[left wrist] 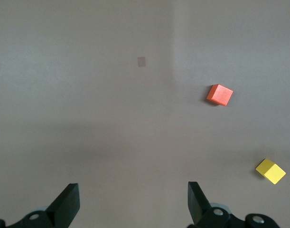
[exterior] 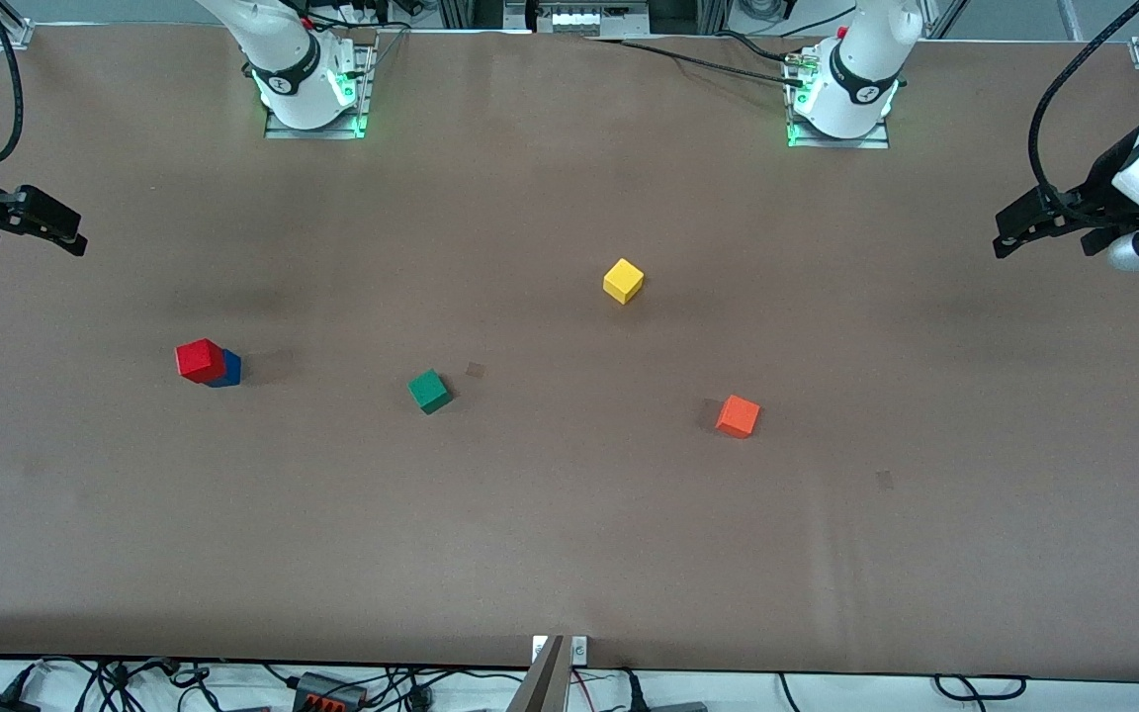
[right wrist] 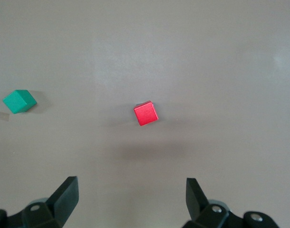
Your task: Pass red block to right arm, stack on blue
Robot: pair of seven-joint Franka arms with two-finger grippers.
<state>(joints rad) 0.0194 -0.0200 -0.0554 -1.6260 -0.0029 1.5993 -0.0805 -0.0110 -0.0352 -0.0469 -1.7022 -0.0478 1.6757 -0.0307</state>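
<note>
My red block [exterior: 199, 358] sat on top of the blue block [exterior: 229, 370], toward my right arm's end of the table [exterior: 569, 554]. Taking that stack as the mark: the green block [exterior: 429, 391] lay beside it toward my left arm's end, slightly nearer the front camera; the orange block [exterior: 738, 415] lay well apart in the same direction; the yellow block [exterior: 623, 281] lay farther from that camera. My right pincer [exterior: 41, 225] hung open and empty above the table's edge, apart from the stack. My left pincer [exterior: 1039, 222] waited open and empty over the other end.
</note>
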